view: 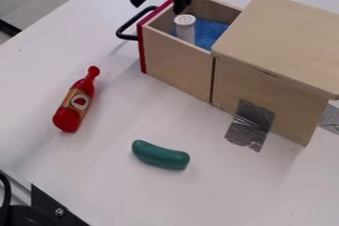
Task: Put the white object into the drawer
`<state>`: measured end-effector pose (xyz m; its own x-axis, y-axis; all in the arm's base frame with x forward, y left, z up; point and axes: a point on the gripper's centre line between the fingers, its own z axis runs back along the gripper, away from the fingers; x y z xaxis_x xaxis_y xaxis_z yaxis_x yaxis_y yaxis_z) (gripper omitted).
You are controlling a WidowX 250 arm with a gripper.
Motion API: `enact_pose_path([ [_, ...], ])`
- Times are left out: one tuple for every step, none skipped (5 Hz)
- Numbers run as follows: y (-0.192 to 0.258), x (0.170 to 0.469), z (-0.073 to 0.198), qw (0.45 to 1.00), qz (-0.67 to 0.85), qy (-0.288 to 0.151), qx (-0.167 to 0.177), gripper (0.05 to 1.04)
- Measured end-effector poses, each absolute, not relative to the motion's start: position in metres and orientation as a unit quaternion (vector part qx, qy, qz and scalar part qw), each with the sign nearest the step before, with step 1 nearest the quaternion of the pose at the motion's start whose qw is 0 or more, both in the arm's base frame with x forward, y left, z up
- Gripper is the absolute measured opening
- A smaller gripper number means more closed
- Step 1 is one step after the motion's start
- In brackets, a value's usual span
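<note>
Because the drawer (175, 64) juts from its box (285, 41), its open top has room for the white shaker (186, 30), upright inside near blue padding (212, 29). The gripper (157, 8) hangs above, jaws wide apart, gripping nothing, presumably to leave it free; the job looks done.

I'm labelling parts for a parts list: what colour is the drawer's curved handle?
The drawer's curved handle is black, as the camera view shows.
</note>
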<state>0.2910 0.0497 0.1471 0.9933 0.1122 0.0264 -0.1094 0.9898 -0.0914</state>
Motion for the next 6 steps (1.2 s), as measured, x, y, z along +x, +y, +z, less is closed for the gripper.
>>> enact_pose_path([
  [0.058, 0.272, 0.135, 0.998, 0.038, 0.001, -0.05, 1.0],
  [0.069, 0.264, 0.121, 0.999, 0.036, 0.006, -0.031, 1.0],
  [0.085, 0.257, 0.118, 0.999, 0.032, -0.015, -0.01, 1.0],
  [0.09, 0.257, 0.115, 0.999, 0.029, -0.025, -0.001, 1.0],
  [0.091, 0.256, 0.115, 0.999, 0.026, -0.026, 0.0, 1.0],
  [0.091, 0.256, 0.115, 0.999, 0.026, -0.026, 0.0, 1.0],
])
